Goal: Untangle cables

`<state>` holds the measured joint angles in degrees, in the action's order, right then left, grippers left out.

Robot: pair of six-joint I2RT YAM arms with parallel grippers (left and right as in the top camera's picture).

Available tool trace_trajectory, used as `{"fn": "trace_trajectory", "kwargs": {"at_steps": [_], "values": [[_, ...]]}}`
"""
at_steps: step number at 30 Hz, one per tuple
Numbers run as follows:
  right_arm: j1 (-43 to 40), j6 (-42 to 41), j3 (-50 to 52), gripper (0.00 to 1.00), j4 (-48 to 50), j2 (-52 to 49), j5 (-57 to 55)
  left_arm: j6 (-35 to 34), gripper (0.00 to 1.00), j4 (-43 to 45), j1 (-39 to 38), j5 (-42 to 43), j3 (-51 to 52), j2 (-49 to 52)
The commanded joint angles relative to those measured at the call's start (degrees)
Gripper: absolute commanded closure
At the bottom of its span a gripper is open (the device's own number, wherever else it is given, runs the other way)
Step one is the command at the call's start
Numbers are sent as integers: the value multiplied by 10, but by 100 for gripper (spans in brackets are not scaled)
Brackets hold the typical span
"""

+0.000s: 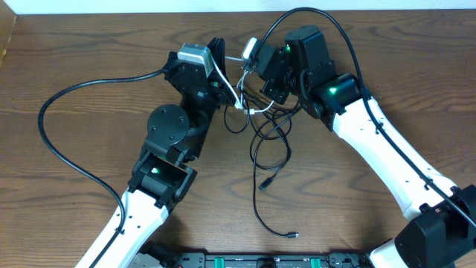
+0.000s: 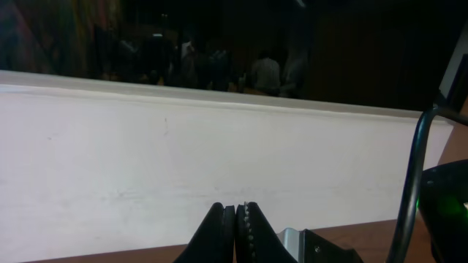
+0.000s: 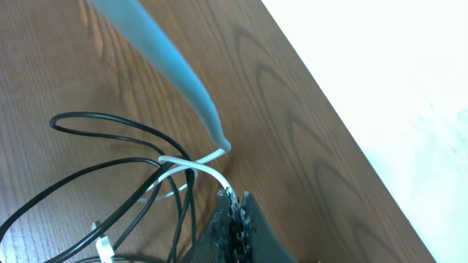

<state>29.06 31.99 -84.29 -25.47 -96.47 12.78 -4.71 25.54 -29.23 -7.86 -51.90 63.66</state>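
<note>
Near far edge of desk (image 1: 89, 45), at middle: knot of cables (image 1: 262, 141), black tails trailing toward near edge. Right gripper (image 3: 232, 197) jaws shut, seemingly pinching white cable (image 3: 191, 167) at tip. Left gripper (image 2: 236, 208) jaws shut on white cable. Draw white cable out slowly, low over desk; ease off if knot tightens.

A wooden table (image 1: 335, 208) meets a white wall (image 2: 146, 168) along its far edge
</note>
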Motion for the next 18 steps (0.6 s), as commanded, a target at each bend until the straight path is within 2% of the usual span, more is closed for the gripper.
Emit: {"fn": "trace_trajectory", "kwargs": {"at_steps": [1, 18], "values": [[3, 6, -8, 99, -3, 6, -4, -3, 92, 3, 3, -2, -2, 1], [2, 3, -8, 99, -238, 6, 24, -3, 92, 0, 3, -2, -2, 3]]}}
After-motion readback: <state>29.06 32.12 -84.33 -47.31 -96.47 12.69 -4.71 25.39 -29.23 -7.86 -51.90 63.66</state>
